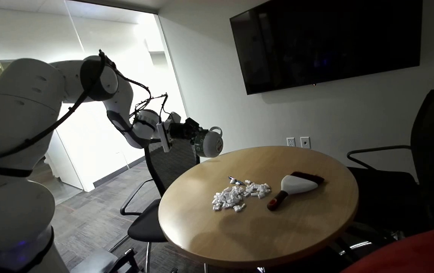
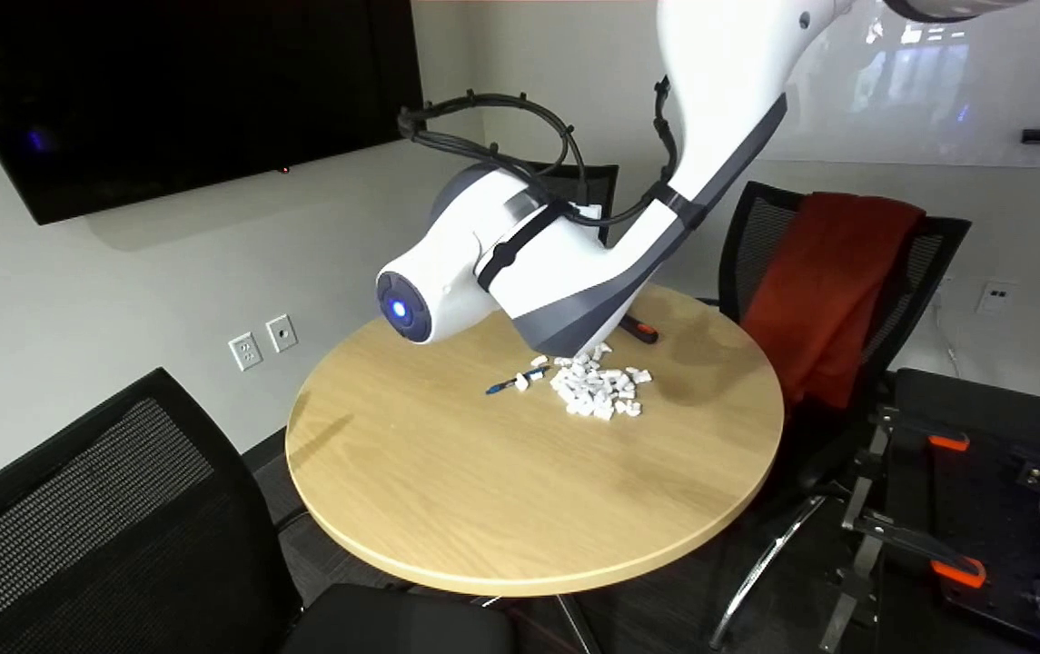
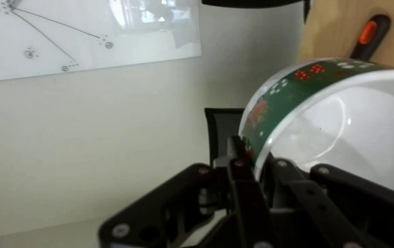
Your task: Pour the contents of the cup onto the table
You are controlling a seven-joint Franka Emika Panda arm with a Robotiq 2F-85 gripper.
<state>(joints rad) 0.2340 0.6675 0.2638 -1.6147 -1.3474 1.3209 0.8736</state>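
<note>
My gripper point(image 1: 197, 138) is shut on the wall of a white cup with a green patterned band point(image 1: 212, 145). In the wrist view, one finger of the gripper point(image 3: 254, 156) is outside the cup point(image 3: 286, 93) and one inside its rim. The cup lies tipped on its side in the air near the table's far left edge in an exterior view. The visible part of its white inside holds nothing. A pile of small white pieces point(image 1: 230, 197) lies on the round wooden table point(image 1: 186, 208), also in an exterior view point(image 2: 597, 389). There the arm hides cup and gripper.
A blue pen point(image 1: 236, 180) lies beside the pile. A white scraper-like tool with a dark handle point(image 1: 296, 185) lies on the table. Black chairs point(image 1: 173, 159) point(image 2: 120, 509) stand round the table. A wall screen point(image 1: 326, 45) hangs behind.
</note>
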